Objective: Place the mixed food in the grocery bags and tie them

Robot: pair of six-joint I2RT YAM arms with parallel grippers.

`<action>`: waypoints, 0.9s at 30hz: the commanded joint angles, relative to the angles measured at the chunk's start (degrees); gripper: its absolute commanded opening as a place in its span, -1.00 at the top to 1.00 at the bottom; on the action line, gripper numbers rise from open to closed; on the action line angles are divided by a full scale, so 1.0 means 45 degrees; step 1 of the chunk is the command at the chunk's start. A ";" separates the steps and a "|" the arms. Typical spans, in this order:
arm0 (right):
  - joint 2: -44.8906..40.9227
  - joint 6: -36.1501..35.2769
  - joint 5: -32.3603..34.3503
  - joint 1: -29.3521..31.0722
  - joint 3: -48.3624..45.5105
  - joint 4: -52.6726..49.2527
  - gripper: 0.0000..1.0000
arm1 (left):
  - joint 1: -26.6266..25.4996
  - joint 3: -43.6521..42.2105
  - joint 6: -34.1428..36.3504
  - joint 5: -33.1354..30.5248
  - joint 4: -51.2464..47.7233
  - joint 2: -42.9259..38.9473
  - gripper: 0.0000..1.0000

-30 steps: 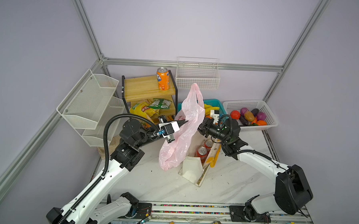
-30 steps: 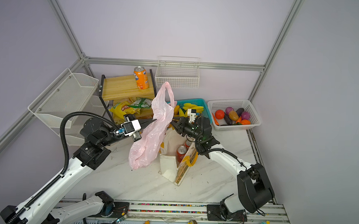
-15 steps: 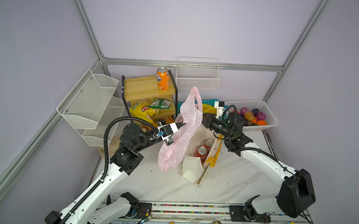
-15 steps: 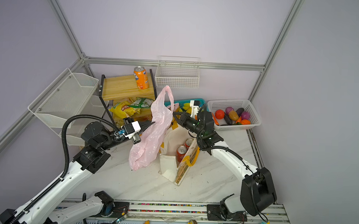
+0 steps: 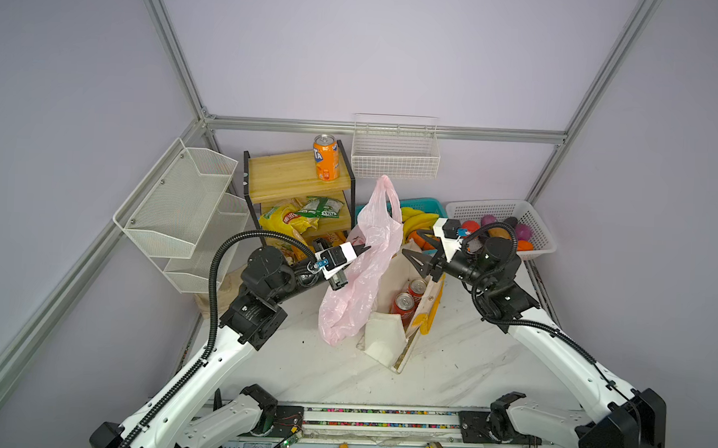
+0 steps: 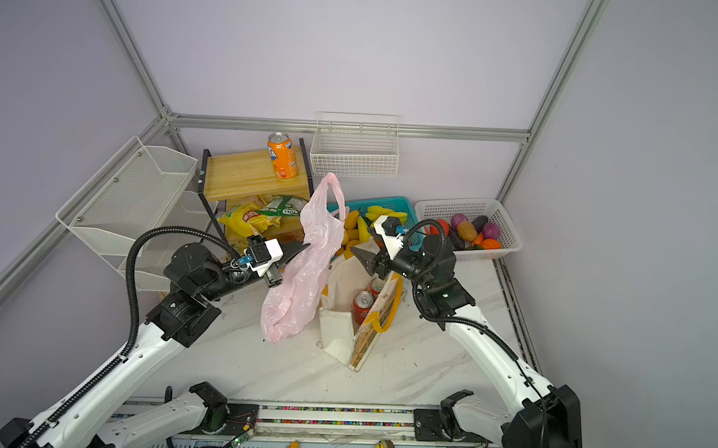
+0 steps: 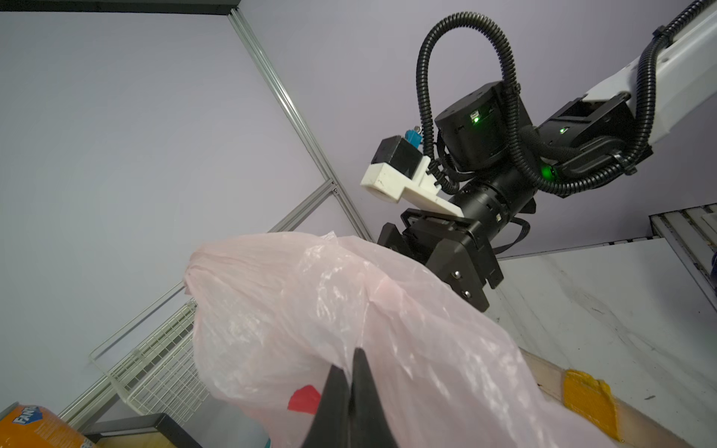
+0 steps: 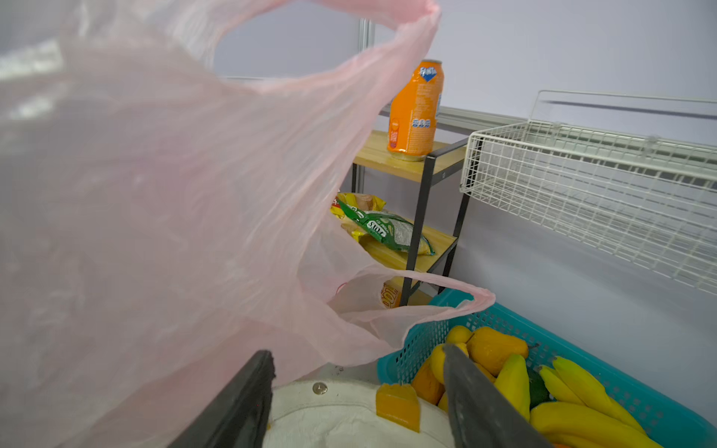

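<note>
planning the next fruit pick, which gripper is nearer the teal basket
Right. The right gripper hangs open just beside the teal basket; the left gripper is shut on the pink bag, beyond it.

Far left: wooden rack (image 5: 284,176), orange soda can (image 5: 326,157) upright on top tier; yellow snack packet (image 5: 284,222) and green snack packet (image 5: 322,207) on the tier below. Mesh wall shelf (image 5: 183,196) further left, tan bag (image 5: 203,303) beneath. Wire basket (image 5: 394,160) on far wall. Teal basket (image 5: 422,203), white basket (image 5: 499,207) far right. Marble tabletop (image 5: 334,369)
</note>
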 commanded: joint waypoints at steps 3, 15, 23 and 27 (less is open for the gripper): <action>0.1187 -0.3710 -0.2737 0.0038 0.0462 0.1060 -0.55 | 0.0036 0.0577 -0.0286 0.0139 0.0116 -0.0143 1.00; 0.3679 -0.4007 -0.4100 0.0664 0.1305 0.3867 -0.47 | 0.0041 0.0677 -0.0433 0.0393 0.0111 -0.0094 1.00; 0.3935 -0.3937 -0.4024 0.0747 0.0855 0.5329 0.50 | 0.0123 0.0563 -0.0371 0.0075 0.0105 -0.0162 1.00; 0.3354 -0.4186 -0.2910 0.0722 0.0254 0.5880 1.00 | 0.0378 0.0352 -0.0345 -0.0245 -0.0185 -0.0392 1.00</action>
